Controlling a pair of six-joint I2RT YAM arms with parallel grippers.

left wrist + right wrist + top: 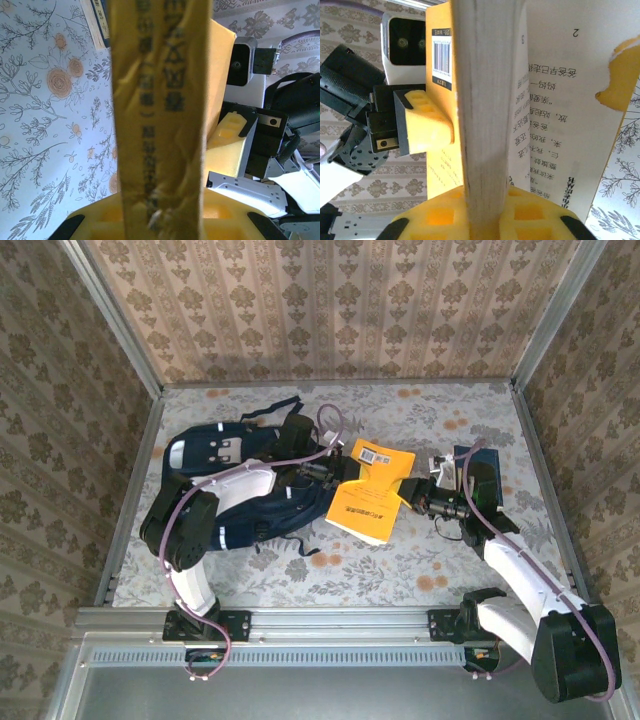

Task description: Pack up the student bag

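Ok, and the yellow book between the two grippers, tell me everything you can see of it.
The yellow book is a paperback: creased spine with dark print, a barcode label on the cover, white printed pages partly fanned open. It sits tilted beside the student bag, over the floral table. The left gripper is clamped on its spine; its page edge sits between the fingers of the right gripper.

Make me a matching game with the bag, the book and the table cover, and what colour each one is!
Things:
1. student bag
2. book
3. table cover

Looks:
A. yellow
B. pale with flowers
C. dark navy

Pairs: 1-C, 2-A, 3-B
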